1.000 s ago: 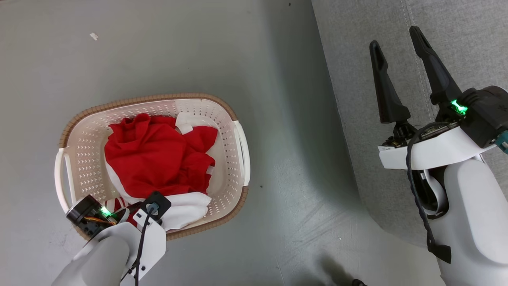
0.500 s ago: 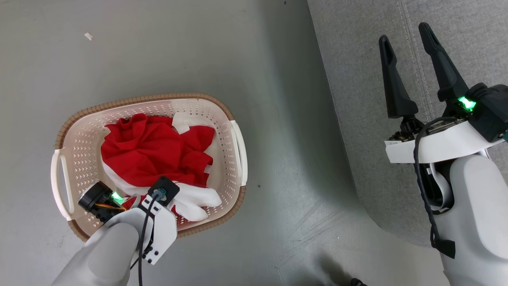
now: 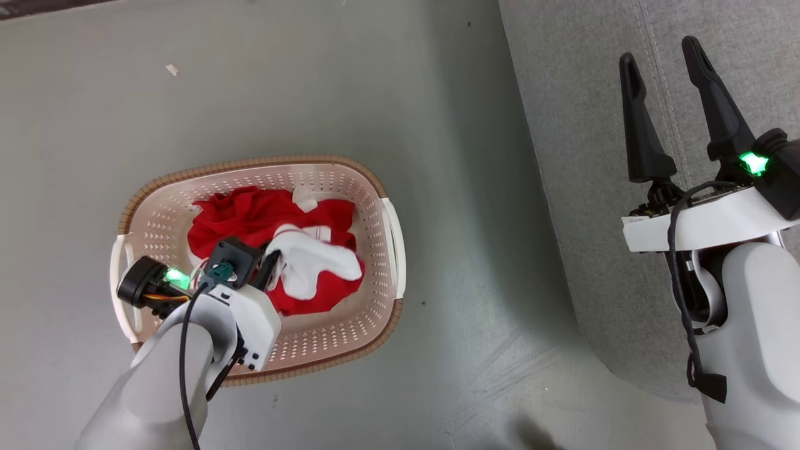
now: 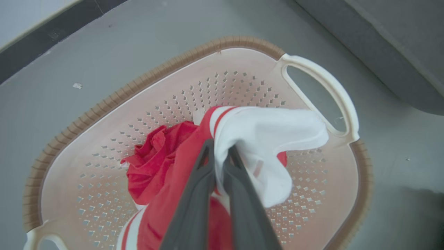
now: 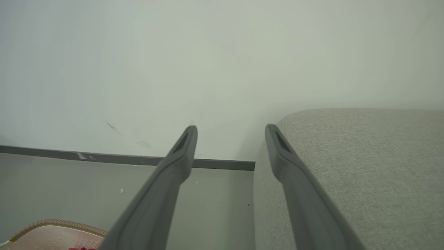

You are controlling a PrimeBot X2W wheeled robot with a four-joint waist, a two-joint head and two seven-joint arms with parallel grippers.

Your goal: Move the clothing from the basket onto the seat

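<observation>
The basket [image 3: 250,165] stands on the grey floor [image 3: 375,75], well apart from the seat [image 3: 575,125], which runs along the floor's right side. The clothing [image 3: 250,215] lies heaped in the basket's middle, red with white trim, with bare perforated wall all round it. The left gripper [image 4: 220,147] reaches down into the basket from its near left corner, jaws pressed together on a fold of the clothing: red cloth with white stripes runs up along the fingers [image 4: 194,194], and a white piece [image 4: 274,128] drapes over the tips and hangs toward the right handle [image 4: 333,93]. The pinched fold stands higher than the heap around it, and the rest of the red cloth rests on the basket's bottom. The right gripper [image 3: 659,51] hangs above the seat near its left edge, beside the stitched seam [image 3: 656,81], jaws wide apart and holding nothing, fingers pointing toward the pale wall [image 5: 222,52] and dark skirting [image 5: 104,158]
</observation>
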